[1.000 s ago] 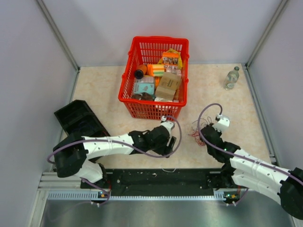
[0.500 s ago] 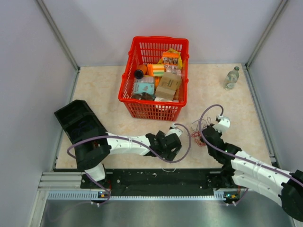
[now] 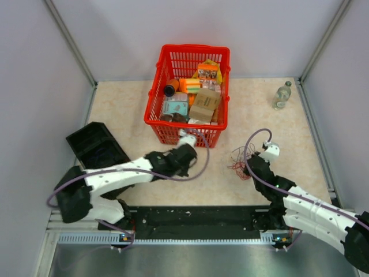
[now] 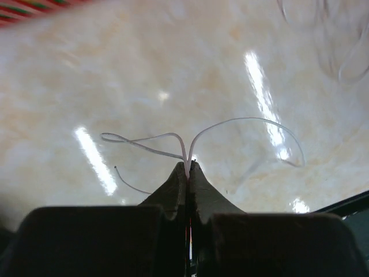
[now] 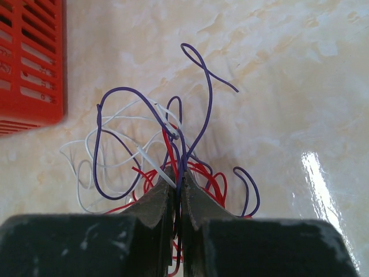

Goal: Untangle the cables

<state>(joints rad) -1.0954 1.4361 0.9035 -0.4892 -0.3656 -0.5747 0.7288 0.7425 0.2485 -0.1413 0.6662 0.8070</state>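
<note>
left gripper (image 4: 188, 166) pinches white wire (image 4: 242, 119) | right gripper (image 5: 177, 176) clamps cables (image 5: 167, 144) | grips visible in wrist views only

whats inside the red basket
Packaged goods piled loosely: a brown cardboard box, an orange packet, a dark round container, a pale teal box. Whatever lies beneath them, and the basket floor, is covered.
</note>
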